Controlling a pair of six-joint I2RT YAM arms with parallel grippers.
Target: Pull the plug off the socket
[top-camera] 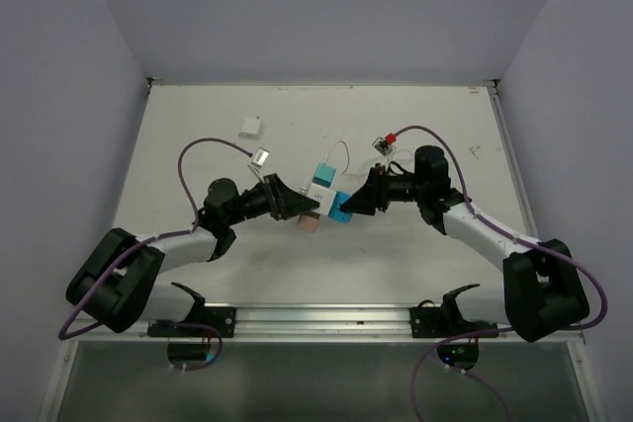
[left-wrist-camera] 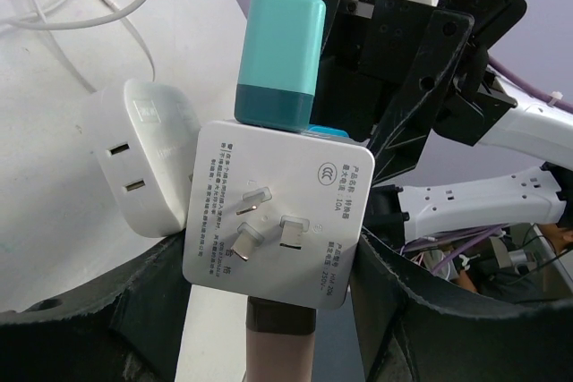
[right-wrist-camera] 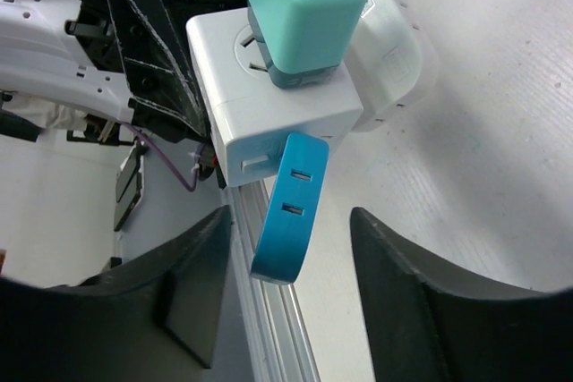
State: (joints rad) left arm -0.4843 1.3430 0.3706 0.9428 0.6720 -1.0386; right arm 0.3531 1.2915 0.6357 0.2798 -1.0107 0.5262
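The socket [left-wrist-camera: 277, 212], a white cube with three metal prongs on the face toward the left wrist camera, is held off the table with my left gripper [left-wrist-camera: 269, 310] shut on its sides. A teal plug [left-wrist-camera: 279, 55] sits in its top face and a brown plug [left-wrist-camera: 282, 346] hangs below. A blue plug [right-wrist-camera: 288, 207] sticks out tilted from another face of the socket [right-wrist-camera: 269, 100]. My right gripper [right-wrist-camera: 291, 221] is open, one finger on each side of the blue plug with a gap on both sides. From above, both grippers [top-camera: 305, 207] [top-camera: 348, 203] meet at mid-table.
A rounded white adapter [left-wrist-camera: 148, 158] sits against the socket. A flat white block [top-camera: 250, 126] lies at the back left. A white cable [top-camera: 341, 153] loops behind the plugs.
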